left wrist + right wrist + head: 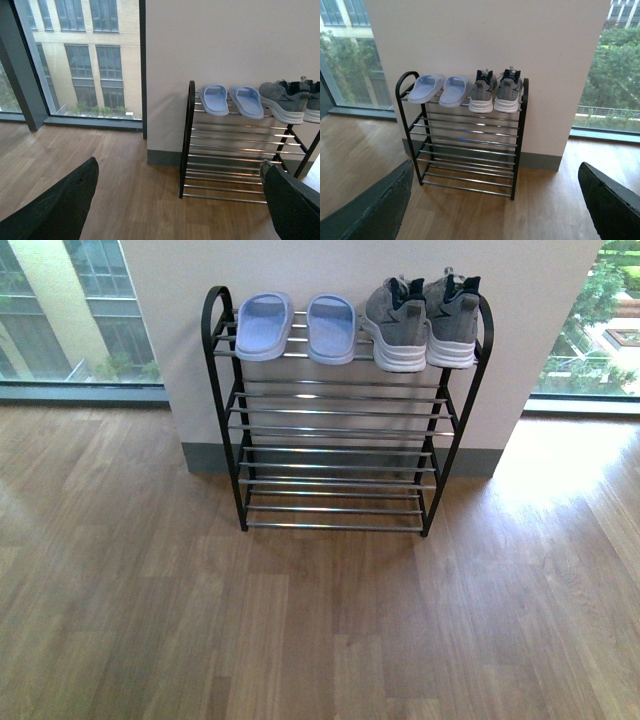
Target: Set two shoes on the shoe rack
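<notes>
- Shoe rack (344, 430): black-painted metal frame, semi-gloss, carrying bright chrome bars that glint.
- Two shoes (422, 322) at the right end of the top tier: grey knit cloth, matt, over smooth white rubbery soles.
- Slippers (297, 327) at the left end: pale blue moulded plastic or foam, smooth, faintly ribbed footbeds.
- Floor (300, 630): wood-grain planks, low satin sheen.
- Wall (330, 265): flat matt paint.

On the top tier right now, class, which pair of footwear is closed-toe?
The grey sneakers, at the rack's right end; the blue slippers beside them are open-toed slides.
</notes>
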You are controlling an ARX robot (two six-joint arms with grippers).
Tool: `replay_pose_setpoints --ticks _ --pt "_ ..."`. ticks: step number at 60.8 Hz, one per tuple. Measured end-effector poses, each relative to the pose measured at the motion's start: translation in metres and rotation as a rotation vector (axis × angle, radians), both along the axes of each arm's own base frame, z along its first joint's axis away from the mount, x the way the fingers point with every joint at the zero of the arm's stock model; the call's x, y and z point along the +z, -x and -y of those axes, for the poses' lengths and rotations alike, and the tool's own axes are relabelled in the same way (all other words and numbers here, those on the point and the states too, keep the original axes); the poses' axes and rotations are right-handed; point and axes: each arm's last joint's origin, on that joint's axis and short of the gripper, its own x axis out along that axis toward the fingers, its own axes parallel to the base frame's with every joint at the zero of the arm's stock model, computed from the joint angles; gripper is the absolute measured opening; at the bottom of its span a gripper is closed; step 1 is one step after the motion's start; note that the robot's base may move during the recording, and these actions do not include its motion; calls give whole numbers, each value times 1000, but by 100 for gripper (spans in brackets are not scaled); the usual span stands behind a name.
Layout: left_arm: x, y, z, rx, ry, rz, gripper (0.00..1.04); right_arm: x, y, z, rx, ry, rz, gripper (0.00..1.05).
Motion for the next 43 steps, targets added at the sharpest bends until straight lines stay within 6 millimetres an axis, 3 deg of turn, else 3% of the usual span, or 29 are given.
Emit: replay_pose_setpoints --ticks 43 --pt "0 0 0 0 0 0 95 0 0 0 0 0 1 95"
